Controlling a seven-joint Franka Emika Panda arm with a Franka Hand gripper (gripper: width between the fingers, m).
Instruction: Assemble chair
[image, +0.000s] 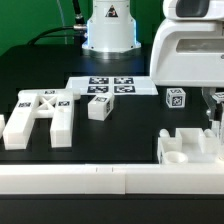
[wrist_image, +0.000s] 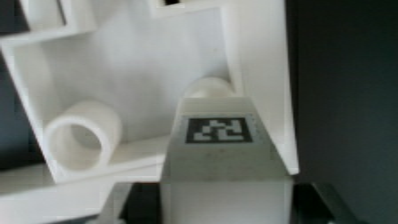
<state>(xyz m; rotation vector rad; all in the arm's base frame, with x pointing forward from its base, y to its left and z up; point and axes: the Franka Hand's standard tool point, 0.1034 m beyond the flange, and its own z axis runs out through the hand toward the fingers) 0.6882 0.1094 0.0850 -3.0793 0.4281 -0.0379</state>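
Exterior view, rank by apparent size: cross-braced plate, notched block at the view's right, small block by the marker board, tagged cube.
1. cross-braced plate
2. notched block, partly cut off by the frame edge
3. small block and tagged cube: they look alike, so unranked

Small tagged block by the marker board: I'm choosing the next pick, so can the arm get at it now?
Probably yes. The small block stands alone, clear of the cross-braced plate, top uncovered. The gripper is off at the exterior view's right, by the notched block.
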